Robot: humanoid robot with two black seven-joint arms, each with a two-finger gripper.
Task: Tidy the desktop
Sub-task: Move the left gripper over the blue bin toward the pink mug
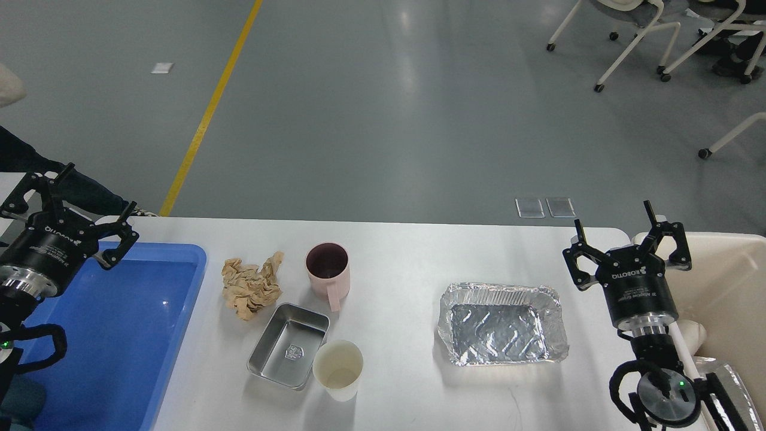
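Note:
The white desktop (pixel 395 257) spans the view. On it lie a crumpled brown paper ball (pixel 251 287), a pink mug (pixel 328 269), a small steel tray (pixel 289 345), a cream paper cup (pixel 338 368) and a foil tray (pixel 502 323). My left gripper (pixel 94 197) is open and empty, held above the blue tray's far left corner. My right gripper (pixel 611 222) is open and empty, above the desktop's right end, right of the foil tray.
A blue plastic tray (pixel 131 335) sits at the left end of the desktop. A beige bin (pixel 730 287) stands at the right edge, with white items inside. Grey floor, a yellow line and chairs lie beyond the table.

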